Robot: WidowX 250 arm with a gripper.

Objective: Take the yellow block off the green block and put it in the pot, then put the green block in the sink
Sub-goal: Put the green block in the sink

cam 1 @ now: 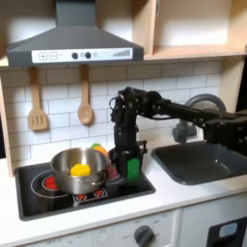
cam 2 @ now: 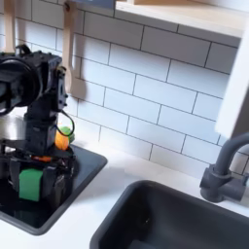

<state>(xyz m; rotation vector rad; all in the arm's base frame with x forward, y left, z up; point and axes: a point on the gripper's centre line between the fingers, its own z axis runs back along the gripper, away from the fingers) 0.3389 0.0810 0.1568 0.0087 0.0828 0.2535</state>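
End effector: we see the end effector [cam 1: 132,164] lowered at the right edge of the stove top [cam 1: 39,198], pointing straight down from the black arm [cam 1: 169,106]. In the second exterior view the end effector [cam 2: 34,173] sits low at the second exterior view's left.

Grip: we read its two black fingers [cam 2: 56,177] as closed against the sides of the green block, one on each side.

Green block: we find the green block [cam 1: 133,170] between the fingers, just above or on the black stove top; we cannot tell whether it touches the surface. In the second exterior view the green block [cam 2: 32,183] shows its front face between the fingers.

Yellow block: we see the yellow block [cam 1: 81,170] lying inside the pot, on its bottom.

Pot: the pot [cam 1: 64,160] stands on the stove top, just beside the end effector on the first exterior view's left.

Orange-and-green toy piece: we spot an orange-and-green toy piece [cam 1: 99,150] behind the pot's right rim; in the second exterior view it [cam 2: 63,136] peeks out beside the arm.

Sink: the sink [cam 1: 198,164] lies in the white bench [cam 1: 116,214] at the first exterior view's right, well apart from the green block. In the second exterior view the sink [cam 2: 165,219] fills the lower right, with its faucet [cam 2: 226,170] beside it.

Wall: we note two wooden utensils [cam 1: 85,106] hanging on the white tiles below the hood [cam 1: 72,43].
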